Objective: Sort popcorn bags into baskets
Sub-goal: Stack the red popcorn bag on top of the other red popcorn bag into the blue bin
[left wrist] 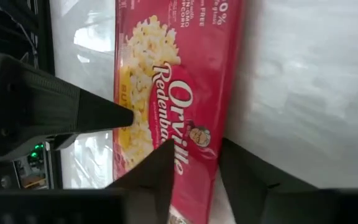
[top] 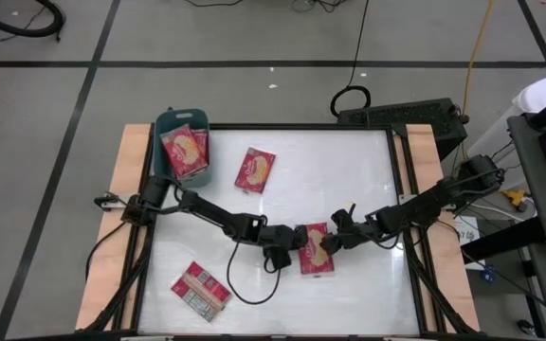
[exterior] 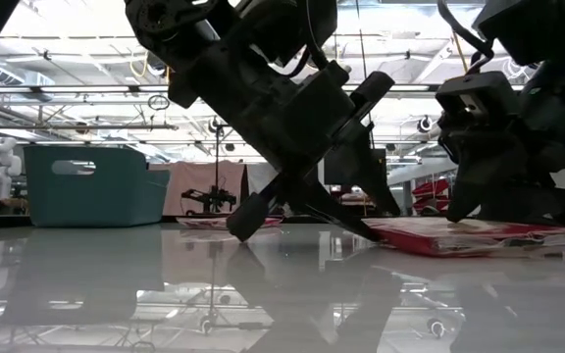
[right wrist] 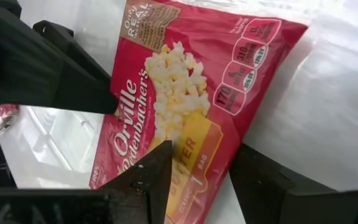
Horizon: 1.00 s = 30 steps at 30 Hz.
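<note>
A red popcorn bag (top: 317,250) lies picture side up on the white table, between my two grippers. My left gripper (top: 295,242) comes at it from the table's left and stands open, its fingers either side of the bag's edge (left wrist: 204,155). My right gripper (top: 334,242) comes from the right and is also open, straddling a long edge of the same bag (right wrist: 197,143). The teal basket (top: 167,118) stands at the far left with popcorn bags (top: 186,152) lying in it. My left gripper slants down from the table's left. One fingertip (exterior: 366,231) reaches the bag's edge at table height, and the other (exterior: 241,227) stands on the bare table. I cannot tell whether it touches the bag. My right gripper slants down from the right. One finger (right wrist: 148,177) is over the bag's face and the other (right wrist: 260,183) is beside it. In the low view it sits right over the bag (exterior: 464,233), which lies flat. Whether it touches the bag, I cannot tell.
Another bag (top: 254,169) lies picture side up at the far middle of the table. A third (top: 200,289) lies label side up at the near left. A cable loops on the table (top: 254,284) under my left arm. The table has raised dark edges and wooden side strips (top: 121,218).
</note>
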{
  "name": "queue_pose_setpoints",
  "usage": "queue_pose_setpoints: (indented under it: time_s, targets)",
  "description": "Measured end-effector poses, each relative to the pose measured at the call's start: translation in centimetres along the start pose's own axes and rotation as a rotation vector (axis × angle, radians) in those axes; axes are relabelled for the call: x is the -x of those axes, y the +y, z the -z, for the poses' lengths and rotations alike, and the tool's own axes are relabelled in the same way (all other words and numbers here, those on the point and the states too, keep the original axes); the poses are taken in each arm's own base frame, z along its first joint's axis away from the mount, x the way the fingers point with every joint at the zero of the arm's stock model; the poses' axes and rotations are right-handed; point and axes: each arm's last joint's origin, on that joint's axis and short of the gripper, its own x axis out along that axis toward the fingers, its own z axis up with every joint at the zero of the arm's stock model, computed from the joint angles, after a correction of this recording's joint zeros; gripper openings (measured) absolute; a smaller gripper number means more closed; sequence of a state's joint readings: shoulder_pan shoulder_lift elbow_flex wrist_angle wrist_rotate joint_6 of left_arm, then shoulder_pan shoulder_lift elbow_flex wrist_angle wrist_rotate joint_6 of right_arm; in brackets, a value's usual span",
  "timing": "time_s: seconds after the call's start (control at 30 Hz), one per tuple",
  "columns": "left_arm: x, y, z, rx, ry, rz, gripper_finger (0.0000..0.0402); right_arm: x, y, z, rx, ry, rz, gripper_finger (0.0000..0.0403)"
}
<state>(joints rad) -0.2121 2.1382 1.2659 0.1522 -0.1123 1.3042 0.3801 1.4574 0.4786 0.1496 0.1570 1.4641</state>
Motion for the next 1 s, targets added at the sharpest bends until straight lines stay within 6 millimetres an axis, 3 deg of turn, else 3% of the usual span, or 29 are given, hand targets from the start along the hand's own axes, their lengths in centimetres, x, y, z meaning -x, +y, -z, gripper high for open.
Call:
queue_pose_setpoints:
  time_s: [0.2, 0.27, 0.67, 1.0]
  targets:
    - [0.1, -0.2, -0.5, 0.001, -0.009, 0.002, 0.0027, 0.1, 0.0, 0.0, 0.036, 0.019, -0.005, 0.0151]
    - [0.1, -0.2, -0.6, 0.012, -0.010, 0.000, 0.0012, 0.1, 0.1, 0.0, 0.063, 0.021, -0.009, 0.0151]
    - [0.4, 0.0, -0.7, 0.048, 0.050, -0.025, 0.0008, 2.9, 0.8, -0.9, 0.321, -0.132, -0.054, 0.0151]
    - [3.2, 1.5, -3.2, 0.010, 0.122, -0.119, 0.0004, 4.8, 1.0, -1.1, 0.364, -0.162, -0.105, 0.0151]
